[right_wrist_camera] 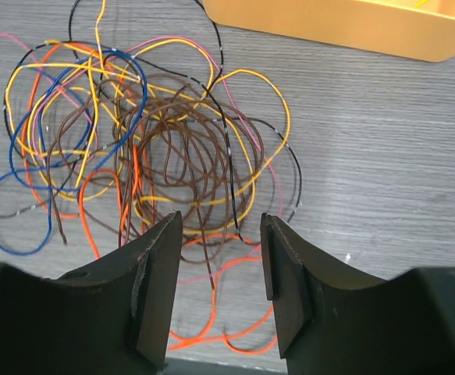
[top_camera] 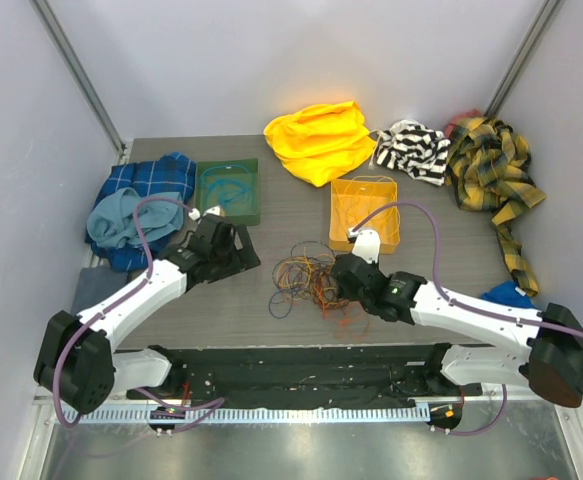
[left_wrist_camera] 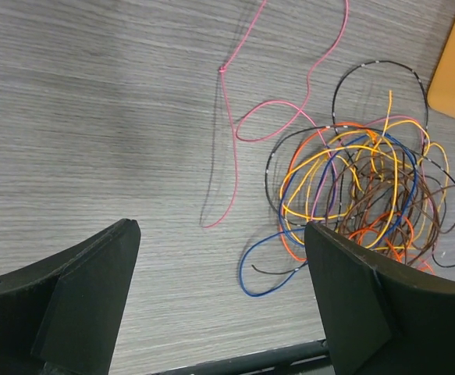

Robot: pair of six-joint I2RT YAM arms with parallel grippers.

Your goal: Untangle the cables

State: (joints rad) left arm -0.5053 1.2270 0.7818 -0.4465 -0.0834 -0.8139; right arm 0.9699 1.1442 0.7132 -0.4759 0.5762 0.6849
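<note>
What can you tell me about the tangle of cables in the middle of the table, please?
The cables form one loose, flat heap of thin flexible loops on the grey table: brown coils at the core, with yellow, orange, blue, black and pink strands woven around them. A pink strand trails out alone. The orange tray lies close beyond the heap. The right gripper is closing over its near edge; contact is unclear.

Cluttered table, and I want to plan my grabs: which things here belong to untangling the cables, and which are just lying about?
Job: cable tangle; green tray and orange tray, each with cable inside, probably for sorting.
Lying about: yellow cloth; striped cloth; yellow plaid cloth; blue plaid cloth; teal cloth.
</note>
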